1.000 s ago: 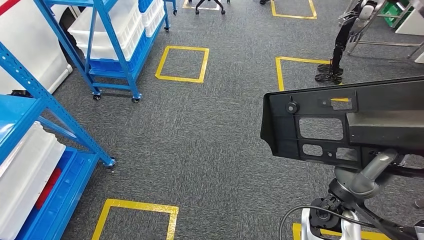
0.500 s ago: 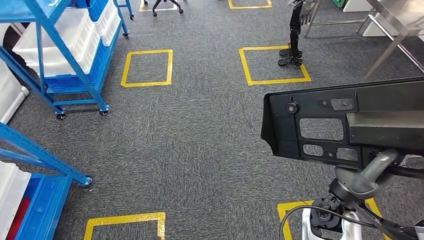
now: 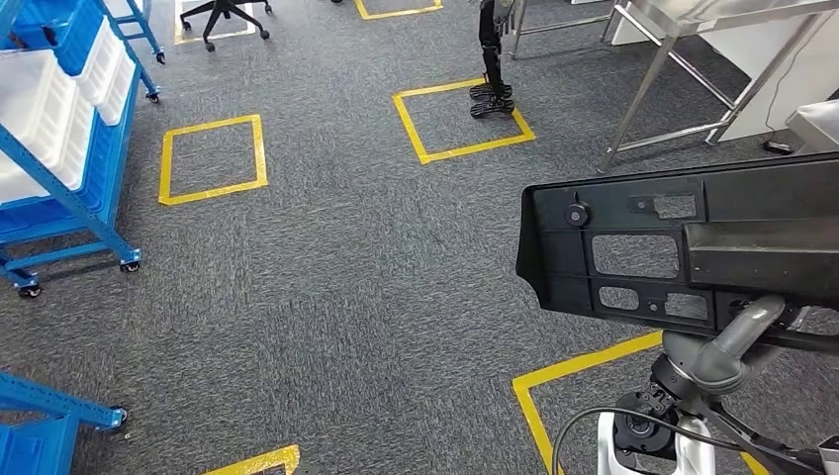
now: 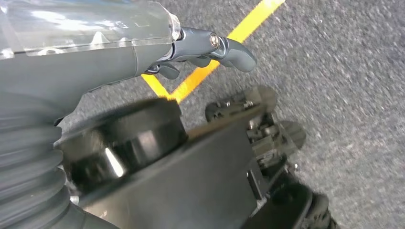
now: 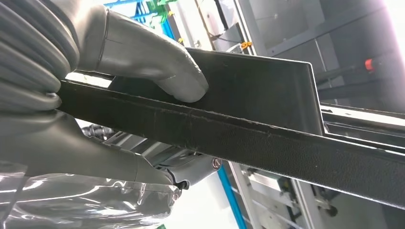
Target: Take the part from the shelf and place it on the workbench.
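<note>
Right robot hand (image 5: 138, 57) grips the black plastic part (image 3: 683, 247): thumb pressed on the top face, other fingers under its edge. Part is carried level in front of the body, above the grey carpet floor (image 3: 326, 257), long side running off to the right. Left robot hand (image 4: 205, 45) hangs over the carpet, fingers curled in, holding nothing. Yellow tape squares (image 3: 213, 158) mark the floor. Blue shelf (image 3: 59, 129) with white bins at left; steel table (image 3: 683, 69) legs at upper right.
</note>
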### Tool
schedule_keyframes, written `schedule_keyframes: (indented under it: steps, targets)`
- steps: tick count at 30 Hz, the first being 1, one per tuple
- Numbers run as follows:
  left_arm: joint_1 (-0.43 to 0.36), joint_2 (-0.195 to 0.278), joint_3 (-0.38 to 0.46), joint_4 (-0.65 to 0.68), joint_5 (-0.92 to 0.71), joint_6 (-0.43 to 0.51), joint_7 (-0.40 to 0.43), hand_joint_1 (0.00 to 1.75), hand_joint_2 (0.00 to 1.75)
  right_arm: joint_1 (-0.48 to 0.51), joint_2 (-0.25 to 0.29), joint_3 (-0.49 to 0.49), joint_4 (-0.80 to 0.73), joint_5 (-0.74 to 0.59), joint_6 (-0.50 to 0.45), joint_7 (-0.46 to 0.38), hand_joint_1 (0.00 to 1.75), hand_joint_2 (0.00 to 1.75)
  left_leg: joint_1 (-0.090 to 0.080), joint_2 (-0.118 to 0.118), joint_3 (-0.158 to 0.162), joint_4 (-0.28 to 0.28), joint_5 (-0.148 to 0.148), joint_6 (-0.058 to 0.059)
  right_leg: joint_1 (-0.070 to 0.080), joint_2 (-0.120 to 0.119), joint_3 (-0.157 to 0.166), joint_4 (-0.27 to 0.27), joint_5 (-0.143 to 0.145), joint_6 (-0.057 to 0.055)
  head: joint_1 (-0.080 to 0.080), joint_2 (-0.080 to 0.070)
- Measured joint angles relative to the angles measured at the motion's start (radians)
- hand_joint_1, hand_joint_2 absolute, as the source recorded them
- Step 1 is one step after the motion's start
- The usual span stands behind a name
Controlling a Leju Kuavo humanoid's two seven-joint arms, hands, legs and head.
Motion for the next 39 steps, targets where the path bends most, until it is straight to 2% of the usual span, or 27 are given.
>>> schedule_keyframes:
  steps: [1, 3, 5, 6, 7, 9, 11, 12, 14, 15, 16, 17, 19, 20, 21, 22, 24, 26, 28, 29, 30, 32, 34, 36, 37, 38, 39]
  targets:
    - [-0.003, 0.000, 0.000, 0.000, 0.001, -0.001, 0.000, 0.00, 1.75, 0.000, 0.000, 0.000, 0.000, 0.001, 0.000, -0.001, 1.75, 1.75, 0.002, 0.015, 0.003, -0.009, 0.005, 0.005, 0.002, -0.030, -0.012, 0.023, -0.016, 0.004, 0.000, 0.000]
    - [-0.005, 0.000, 0.000, 0.000, 0.004, -0.003, 0.001, 0.00, 1.75, 0.001, 0.000, -0.001, 0.000, 0.001, 0.000, -0.002, 1.75, 1.75, 0.002, 0.047, 0.006, -0.020, 0.010, 0.011, 0.003, -0.100, -0.063, 0.125, -0.075, 0.011, 0.000, 0.000]
    - [-0.003, 0.000, 0.000, 0.000, 0.006, -0.003, 0.002, 0.00, 1.75, 0.005, 0.001, -0.001, 0.001, 0.000, 0.000, -0.002, 1.75, 1.75, 0.001, 0.080, 0.005, -0.020, 0.008, 0.011, -0.007, -0.121, -0.121, 0.243, -0.123, 0.022, 0.000, 0.000]
    - [-0.002, 0.001, 0.000, 0.000, 0.007, -0.003, 0.002, 0.00, 1.75, 0.008, 0.001, -0.001, 0.001, 0.000, 0.000, -0.002, 1.75, 1.75, 0.002, 0.096, 0.005, -0.020, 0.007, 0.009, -0.013, -0.126, -0.130, 0.263, -0.123, 0.028, 0.000, 0.000]
    - [-0.002, 0.001, 0.000, 0.000, 0.008, -0.003, 0.002, 0.00, 1.75, 0.010, 0.002, -0.002, 0.001, 0.000, -0.001, -0.002, 1.75, 1.75, 0.003, 0.112, 0.006, -0.019, 0.004, 0.006, -0.018, -0.131, -0.117, 0.242, -0.104, 0.033, 0.000, 0.000]
    - [-0.004, 0.001, 0.000, 0.000, 0.008, -0.003, 0.002, 0.00, 1.75, 0.012, 0.002, -0.002, 0.000, 0.000, -0.002, -0.002, 1.75, 1.75, 0.004, 0.138, 0.010, -0.014, -0.003, -0.004, -0.024, -0.168, -0.042, 0.108, -0.046, 0.041, 0.000, 0.000]
    - [-0.005, 0.001, 0.000, 0.000, 0.009, -0.003, 0.002, 0.00, 1.75, 0.014, 0.006, -0.003, 0.000, 0.001, -0.003, -0.002, 1.75, 1.75, 0.002, 0.158, 0.014, -0.005, -0.014, -0.018, -0.019, -0.202, 0.015, 0.006, -0.016, 0.036, 0.000, 0.000]
    - [-0.005, 0.001, 0.000, 0.000, 0.010, -0.003, 0.002, 0.00, 1.75, 0.015, 0.008, -0.004, 0.000, 0.002, -0.003, -0.002, 1.75, 1.75, 0.000, 0.167, 0.016, -0.003, -0.018, -0.025, -0.015, -0.206, 0.023, -0.009, -0.017, 0.029, 0.000, 0.000]
    - [-0.007, 0.000, 0.000, 0.000, 0.011, -0.003, 0.002, 0.00, 1.75, 0.017, 0.012, -0.006, -0.001, 0.003, -0.003, -0.002, 1.75, 1.75, 0.001, 0.185, 0.023, -0.003, -0.023, -0.037, -0.011, -0.181, 0.021, -0.007, -0.017, 0.014, 0.000, 0.000]
    - [-0.008, 0.000, 0.000, 0.000, 0.012, -0.003, 0.002, 0.00, 1.75, 0.019, 0.013, -0.007, -0.002, 0.004, -0.003, -0.002, 1.75, 1.75, 0.003, 0.182, 0.025, 0.002, -0.030, -0.043, -0.011, -0.170, 0.022, -0.009, -0.016, 0.007, 0.000, 0.000]
    - [-0.010, -0.001, 0.000, 0.000, 0.012, -0.003, 0.002, 0.00, 1.75, 0.019, 0.014, -0.009, -0.004, 0.004, -0.003, -0.002, 1.75, 1.75, 0.007, 0.163, 0.019, 0.023, -0.048, -0.048, -0.013, -0.159, 0.023, -0.011, -0.014, 0.000, 0.000, 0.000]
    - [-0.011, -0.001, 0.000, 0.000, 0.013, -0.003, 0.002, 0.00, 1.75, 0.018, 0.016, -0.010, -0.006, 0.005, -0.003, -0.002, 1.75, 1.75, 0.010, 0.135, 0.002, 0.066, -0.076, -0.051, -0.014, -0.147, 0.025, -0.013, -0.013, -0.007, 0.000, 0.000]
    - [-0.009, -0.001, 0.000, 0.000, 0.015, -0.003, 0.002, 0.00, 1.75, 0.018, 0.020, -0.010, -0.007, 0.005, -0.003, -0.002, 1.75, 1.75, 0.012, 0.083, -0.062, 0.206, -0.144, -0.051, -0.012, -0.123, 0.024, -0.013, -0.012, -0.016, 0.000, 0.000]
    - [-0.006, -0.001, 0.000, 0.000, 0.015, -0.003, 0.002, 0.00, 1.75, 0.019, 0.022, -0.011, -0.007, 0.005, -0.003, -0.002, 1.75, 1.75, 0.011, 0.074, -0.096, 0.272, -0.166, -0.050, -0.009, -0.109, 0.024, -0.013, -0.012, -0.018, 0.000, 0.000]
    - [-0.004, -0.001, 0.000, 0.000, 0.016, -0.003, 0.002, 0.00, 1.75, 0.020, 0.023, -0.011, -0.007, 0.005, -0.003, -0.002, 1.75, 1.75, 0.010, 0.071, -0.119, 0.310, -0.169, -0.048, -0.006, -0.093, 0.024, -0.012, -0.012, -0.019, 0.000, 0.000]
    - [-0.003, -0.001, 0.000, 0.000, 0.016, -0.003, 0.002, 0.00, 1.75, 0.021, 0.024, -0.012, -0.007, 0.005, -0.003, -0.002, 1.75, 1.75, 0.009, 0.068, -0.123, 0.306, -0.151, -0.044, -0.003, -0.077, 0.025, -0.012, -0.011, -0.019, 0.000, 0.000]
    - [-0.003, 0.000, 0.000, 0.000, 0.016, -0.003, 0.002, 0.00, 1.75, 0.021, 0.025, -0.013, -0.007, 0.005, -0.003, -0.002, 1.75, 1.75, 0.007, 0.047, -0.079, 0.190, -0.071, -0.030, 0.000, -0.045, 0.028, -0.011, -0.011, -0.019, 0.000, 0.000]
    - [-0.004, 0.001, 0.000, 0.000, 0.016, -0.003, 0.002, 0.00, 1.75, 0.021, 0.025, -0.014, -0.007, 0.005, -0.003, -0.002, 1.75, 1.75, 0.008, -0.009, -0.027, 0.061, -0.017, -0.018, 0.000, -0.019, 0.025, -0.009, -0.010, -0.013, 0.000, 0.000]
    - [-0.003, 0.002, 0.000, 0.000, 0.016, -0.002, 0.002, 0.00, 1.75, 0.022, 0.026, -0.016, -0.007, 0.005, -0.003, -0.002, 1.75, 1.75, 0.006, -0.038, -0.010, 0.020, -0.012, -0.012, -0.006, 0.005, 0.017, -0.008, -0.006, -0.001, 0.000, 0.000]
    - [-0.004, 0.002, 0.000, 0.000, 0.017, -0.002, 0.002, 0.00, 1.75, 0.023, 0.027, -0.016, -0.008, 0.005, -0.003, -0.002, 1.75, 1.75, 0.005, -0.027, -0.008, 0.015, -0.010, -0.010, -0.008, 0.018, 0.014, -0.010, -0.002, 0.007, 0.000, 0.000]
    - [-0.005, 0.002, 0.000, 0.000, 0.017, -0.002, 0.002, 0.00, 1.75, 0.024, 0.027, -0.016, -0.008, 0.005, -0.003, -0.002, 1.75, 1.75, 0.005, -0.014, -0.005, 0.009, -0.006, -0.006, -0.009, 0.015, 0.011, -0.009, -0.003, 0.013, 0.000, 0.000]
    - [-0.008, 0.000, 0.000, 0.000, 0.017, -0.001, 0.002, 0.00, 1.75, 0.024, 0.027, -0.016, -0.010, 0.005, -0.003, -0.002, 1.75, 1.75, 0.007, 0.017, 0.000, -0.007, 0.004, 0.006, -0.005, -0.040, -0.013, 0.035, -0.032, 0.022, 0.000, 0.000]
    - [-0.006, 0.000, 0.000, 0.000, 0.018, 0.000, 0.001, 0.00, 1.75, 0.022, 0.028, -0.017, -0.011, 0.005, -0.003, -0.002, 1.75, 1.75, 0.005, 0.050, 0.001, -0.012, 0.006, 0.012, -0.005, -0.109, -0.073, 0.157, -0.098, 0.029, 0.000, 0.000]
    - [-0.002, 0.000, 0.000, 0.000, 0.018, 0.000, 0.002, 0.00, 1.75, 0.024, 0.028, -0.017, -0.010, 0.005, -0.003, -0.002, 1.75, 1.75, 0.004, 0.083, 0.000, -0.011, 0.004, 0.012, -0.010, -0.125, -0.127, 0.268, -0.137, 0.037, 0.000, 0.000]
    - [-0.001, 0.000, 0.000, 0.000, 0.018, 0.000, 0.002, 0.00, 1.75, 0.025, 0.028, -0.018, -0.010, 0.005, -0.003, -0.002, 1.75, 1.75, 0.004, 0.099, 0.000, -0.011, 0.003, 0.011, -0.012, -0.129, -0.128, 0.274, -0.128, 0.040, 0.000, 0.000]
    - [-0.002, -0.001, 0.000, 0.000, 0.018, 0.000, 0.002, 0.00, 1.75, 0.026, 0.028, -0.018, -0.010, 0.005, -0.003, -0.002, 1.75, 1.75, 0.004, 0.114, 0.001, -0.010, 0.001, 0.009, -0.015, -0.135, -0.106, 0.235, -0.102, 0.043, 0.000, 0.000]
    - [-0.002, -0.001, 0.000, 0.000, 0.018, 0.000, 0.002, 0.00, 1.75, 0.025, 0.028, -0.018, -0.010, 0.005, -0.003, -0.002, 1.75, 1.75, 0.004, 0.127, 0.002, -0.008, -0.002, 0.006, -0.016, -0.149, -0.065, 0.163, -0.067, 0.044, 0.000, 0.000]
